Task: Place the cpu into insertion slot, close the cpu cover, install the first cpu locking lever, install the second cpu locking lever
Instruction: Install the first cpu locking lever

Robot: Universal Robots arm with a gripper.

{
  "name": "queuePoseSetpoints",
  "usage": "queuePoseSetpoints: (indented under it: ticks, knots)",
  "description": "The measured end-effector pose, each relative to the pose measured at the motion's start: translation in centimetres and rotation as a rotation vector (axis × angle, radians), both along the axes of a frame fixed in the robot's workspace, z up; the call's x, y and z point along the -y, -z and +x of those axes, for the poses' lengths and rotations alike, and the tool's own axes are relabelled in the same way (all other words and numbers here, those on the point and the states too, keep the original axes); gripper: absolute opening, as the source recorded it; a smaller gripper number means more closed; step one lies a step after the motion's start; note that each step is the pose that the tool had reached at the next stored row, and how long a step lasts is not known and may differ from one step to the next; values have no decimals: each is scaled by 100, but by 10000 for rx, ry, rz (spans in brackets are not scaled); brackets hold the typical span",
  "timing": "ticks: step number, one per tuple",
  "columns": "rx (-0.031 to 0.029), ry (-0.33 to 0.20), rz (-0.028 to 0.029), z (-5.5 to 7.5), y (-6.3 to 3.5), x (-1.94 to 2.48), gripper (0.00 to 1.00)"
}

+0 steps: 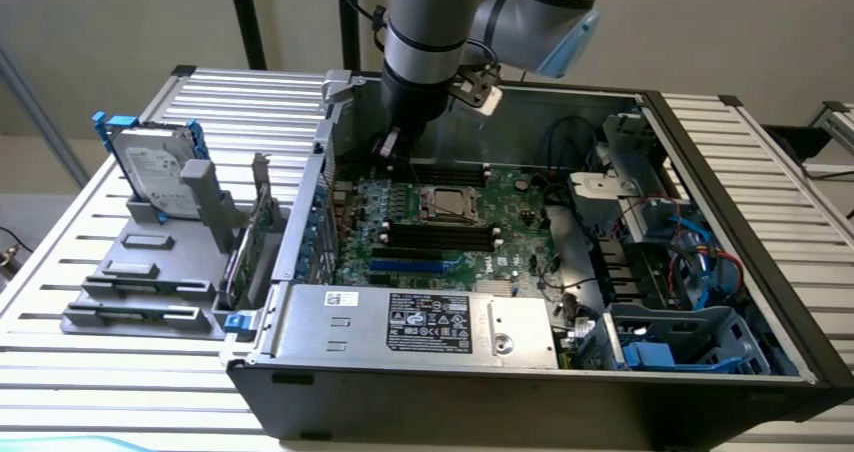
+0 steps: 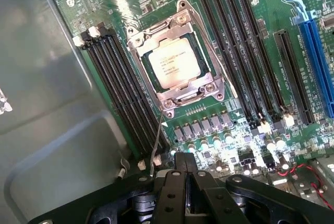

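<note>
Over the socket (image 1: 451,204) on the motherboard (image 1: 514,222), the arm (image 1: 430,27) reaches down into the open computer case (image 1: 667,272), with the gripper (image 1: 390,144) hanging just beyond the socket's far corner. The exterior view takes in what lies around the socket: the power supply (image 1: 424,322) on the near side and a hard drive (image 1: 150,170) well apart from it, outside the case.

The wrist view gives the close detail. The cpu (image 2: 169,63) sits in the socket, silvery face up, and the cpu cover (image 2: 201,85) lies flat around it, framing it through its square window. A thin wire lever (image 2: 158,138) runs from the socket's corner out toward the gripper (image 2: 186,157), whose fingers are pressed together with nothing between them, near the lever's free end but apart from it. Black memory slots (image 2: 122,83) flank the socket on both sides. Whether the socket's other lever is latched I cannot tell.
</note>
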State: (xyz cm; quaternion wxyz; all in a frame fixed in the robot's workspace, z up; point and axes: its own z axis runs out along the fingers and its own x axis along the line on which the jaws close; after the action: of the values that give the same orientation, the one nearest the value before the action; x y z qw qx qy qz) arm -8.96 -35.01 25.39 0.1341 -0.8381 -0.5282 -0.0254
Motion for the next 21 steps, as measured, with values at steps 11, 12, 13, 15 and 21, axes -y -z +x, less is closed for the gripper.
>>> queuePoseSetpoints:
  ticks: [11,12,13,15,21]
  knots:
    - [-138,509,14,-83,-1,0,11]
    - [-154,569,22,-86,-1,0,11]
    - [-175,626,34,-89,0,0,11]
    - [-222,733,66,-96,0,0,11]
    - [-249,1101,83,-125,19,-6,11]
